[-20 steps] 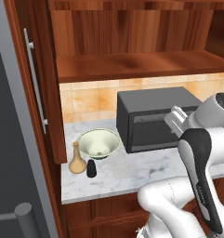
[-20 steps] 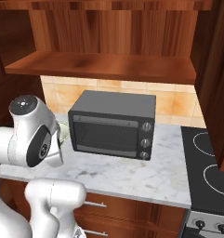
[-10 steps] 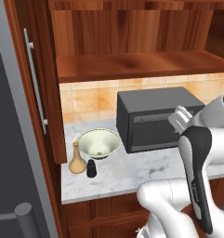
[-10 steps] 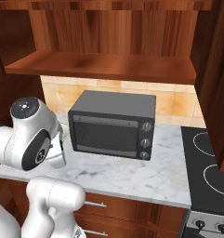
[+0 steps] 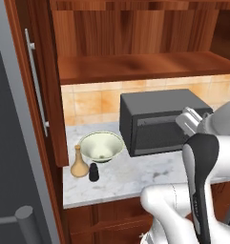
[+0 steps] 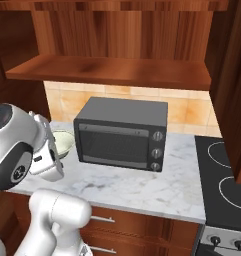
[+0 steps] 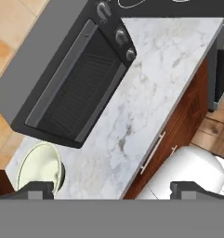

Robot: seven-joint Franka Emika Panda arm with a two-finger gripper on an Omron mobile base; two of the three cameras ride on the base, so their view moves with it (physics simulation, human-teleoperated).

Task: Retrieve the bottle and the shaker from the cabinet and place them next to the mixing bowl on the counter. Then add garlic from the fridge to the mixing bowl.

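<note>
A: On the counter, at about nine o'clock from the black microwave, what stood there?

B: The mixing bowl sat just beside the microwave's left side; the bottle stood at the bowl's seven o'clock, very near its rim; the shaker stood just beside the bottle, at its four o'clock; both were upright.

A: And the cabinet?

B: It hung at twelve o'clock above the counter; its wooden shelf lay bare; its door stood swung open at nine o'clock, silver bar handle showing; the grey fridge ran down the far left edge, its bar handle at seven o'clock.

A: The gripper?

B: In the hand view the gripper pointed down at the counter's front edge; its two dark fingertips stood wide apart with nothing between them; the bowl showed at eight o'clock there, the microwave at eleven; a stove lay at three o'clock in the right base view.
</note>
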